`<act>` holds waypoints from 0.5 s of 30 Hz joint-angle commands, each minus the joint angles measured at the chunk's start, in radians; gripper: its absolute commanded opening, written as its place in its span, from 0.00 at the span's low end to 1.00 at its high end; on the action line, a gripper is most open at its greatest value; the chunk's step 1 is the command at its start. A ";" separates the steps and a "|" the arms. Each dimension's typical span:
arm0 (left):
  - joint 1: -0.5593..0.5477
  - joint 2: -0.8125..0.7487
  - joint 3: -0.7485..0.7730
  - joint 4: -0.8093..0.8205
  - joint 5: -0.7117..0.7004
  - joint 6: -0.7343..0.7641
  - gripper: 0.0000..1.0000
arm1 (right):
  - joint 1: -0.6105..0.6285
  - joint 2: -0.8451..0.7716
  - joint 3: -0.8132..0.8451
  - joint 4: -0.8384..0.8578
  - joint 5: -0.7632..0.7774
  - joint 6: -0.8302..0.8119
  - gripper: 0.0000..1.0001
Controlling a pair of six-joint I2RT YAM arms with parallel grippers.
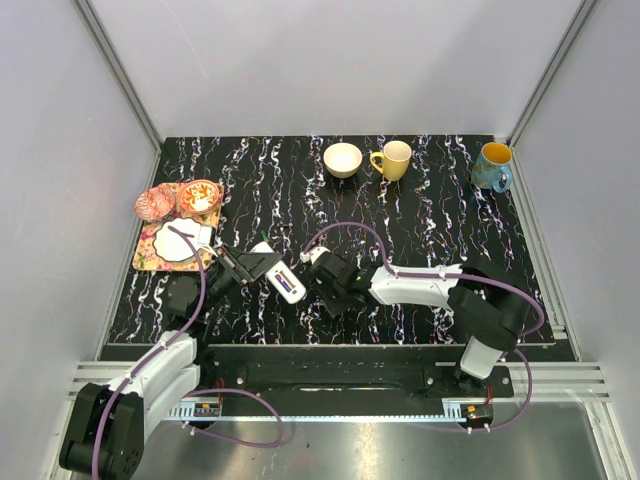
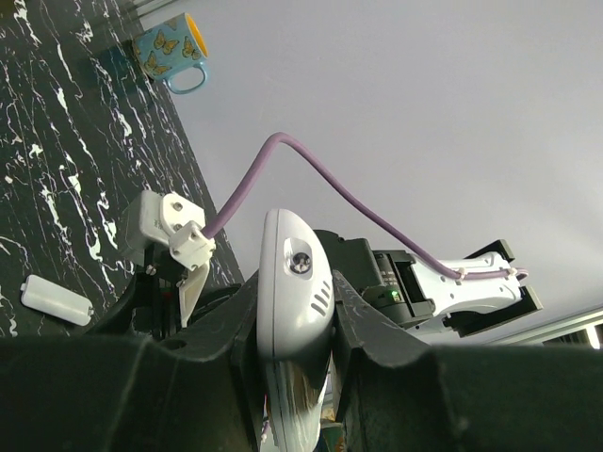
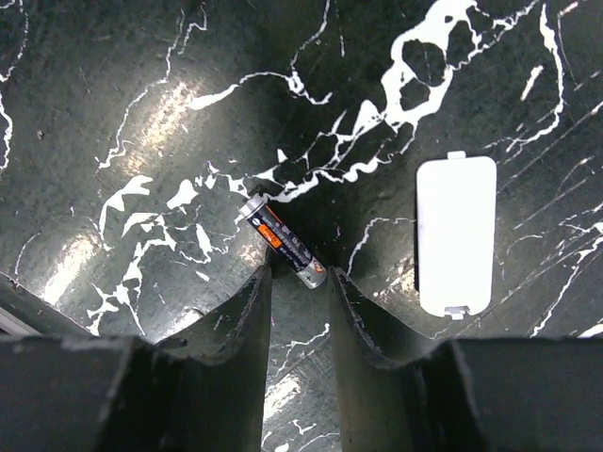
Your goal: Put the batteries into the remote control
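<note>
On the table (image 1: 450, 220), the half-open right hand (image 3: 300, 276) straddles one battery (image 3: 281, 241); the left hand (image 2: 297, 288) clamps one remote control (image 2: 298, 252)

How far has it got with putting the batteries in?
Done: the flat white plastic battery cover lies off on the table. In hand: left gripper clamps the slim white remote; right gripper, jaws open, straddles a black-and-orange cylindrical battery. Remaining: lift and insert it.

Light: bright, diffuse, from above; walls (image 1: 300, 70) evenly lit, shadows faint. Glare: pale sheen on the glossy table (image 3: 141, 113) left of and below the battery (image 3: 283, 247). Focus: battery sharp; foreground below it dark, blurred. Overhead view clear.
</note>
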 commanded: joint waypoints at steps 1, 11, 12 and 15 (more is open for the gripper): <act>0.007 -0.013 -0.001 0.071 0.013 -0.007 0.00 | 0.026 0.062 0.028 -0.019 0.012 0.013 0.34; 0.007 -0.016 -0.004 0.069 0.010 -0.007 0.00 | 0.027 0.080 0.062 -0.050 0.048 0.025 0.01; 0.007 -0.016 -0.004 0.069 0.011 -0.007 0.00 | 0.027 0.074 0.060 -0.050 0.052 0.025 0.01; 0.007 -0.016 -0.001 0.071 0.011 -0.006 0.00 | 0.029 0.057 0.056 -0.048 0.052 0.026 0.11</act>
